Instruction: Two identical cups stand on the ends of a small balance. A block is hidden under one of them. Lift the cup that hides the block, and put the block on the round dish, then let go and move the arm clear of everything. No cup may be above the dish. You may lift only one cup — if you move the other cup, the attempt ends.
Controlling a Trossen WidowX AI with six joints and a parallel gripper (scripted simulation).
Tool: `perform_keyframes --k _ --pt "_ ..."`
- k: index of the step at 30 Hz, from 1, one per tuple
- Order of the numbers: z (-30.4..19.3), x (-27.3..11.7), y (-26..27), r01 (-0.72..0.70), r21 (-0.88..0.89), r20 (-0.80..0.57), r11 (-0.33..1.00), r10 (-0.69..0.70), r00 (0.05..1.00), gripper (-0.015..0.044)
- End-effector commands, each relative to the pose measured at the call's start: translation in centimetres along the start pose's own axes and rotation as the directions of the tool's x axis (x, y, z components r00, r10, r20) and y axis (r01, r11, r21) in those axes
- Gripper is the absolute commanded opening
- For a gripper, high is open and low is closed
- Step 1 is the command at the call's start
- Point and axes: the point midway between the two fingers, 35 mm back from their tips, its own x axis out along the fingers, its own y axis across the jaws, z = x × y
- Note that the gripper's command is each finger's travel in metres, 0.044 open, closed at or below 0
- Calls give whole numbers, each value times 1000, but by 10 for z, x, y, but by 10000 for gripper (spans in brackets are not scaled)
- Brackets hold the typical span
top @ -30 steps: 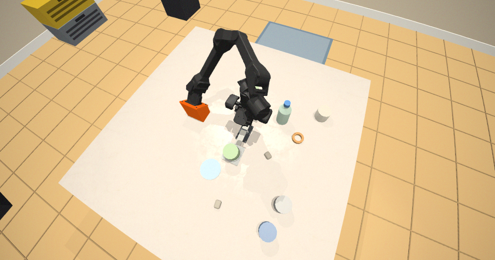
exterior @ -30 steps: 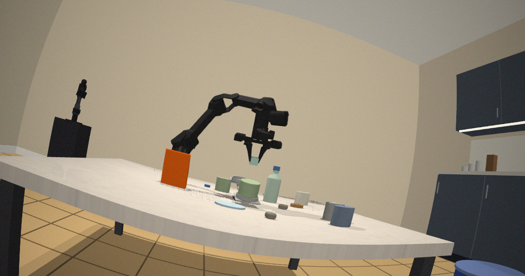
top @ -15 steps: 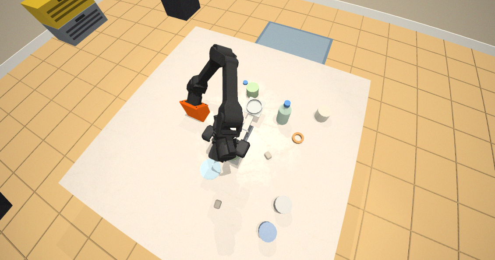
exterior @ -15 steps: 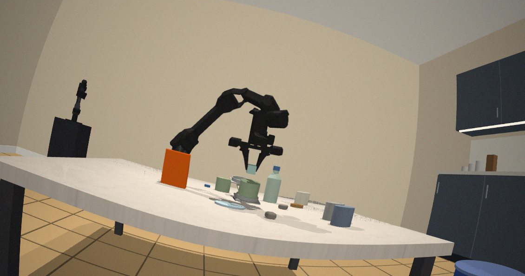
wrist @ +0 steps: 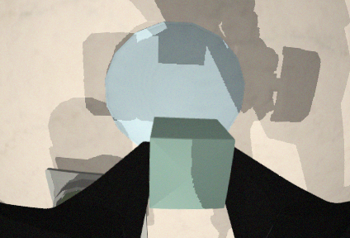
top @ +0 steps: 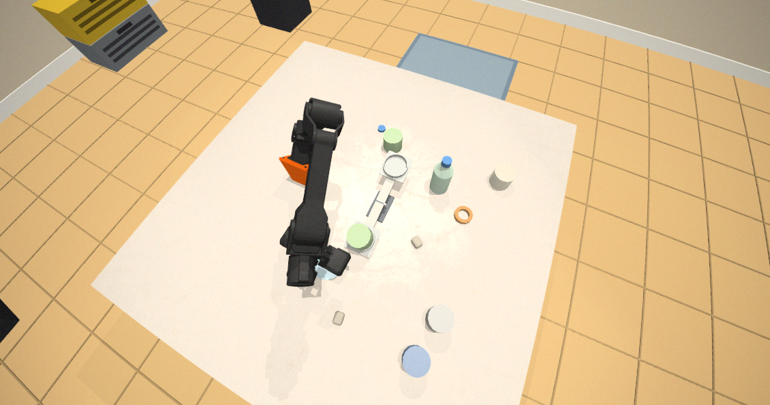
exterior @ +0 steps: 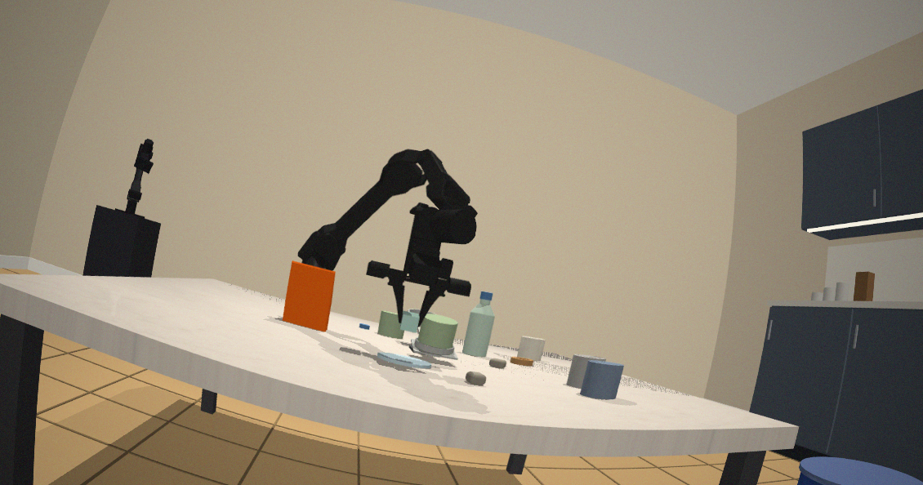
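Observation:
My gripper (exterior: 410, 323) (wrist: 186, 151) is shut on the pale green block (exterior: 409, 320) (wrist: 171, 173) and holds it in the air over the light-blue round dish (top: 327, 273) (exterior: 401, 358) (wrist: 132, 70). The arm hides the fingertips and part of the dish in the top view. How well the block is centred over the dish is hard to tell. One green cup (top: 359, 236) (exterior: 438, 331) stands on the balance's near pan, close beside the dish. The other green cup (top: 392, 140) (exterior: 389, 324) stands on the table beyond the balance's empty far pan (top: 404, 175). No cup is above the dish.
A bottle (top: 440, 181) (exterior: 478, 333) stands right of the balance. A beige cylinder (top: 501, 178), an orange ring (top: 456, 215), a grey cylinder (top: 439, 318) and a blue cylinder (top: 416, 361) lie farther right. Stones (top: 338, 318) (top: 417, 241) lie near the dish and balance.

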Motion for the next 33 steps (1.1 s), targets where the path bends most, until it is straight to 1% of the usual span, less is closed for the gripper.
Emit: perform_keyframes --k 1,8,29,33 --pt "3 5 2 1 -17 13 1000 -1 1000 0" --pt "3 40 2 1 -18 11 1000 -1 1000 0" --pt "3 61 2 1 -18 11 1000 0 1000 0" --pt "4 57 3 3 -26 19 1000 -3 1000 105"
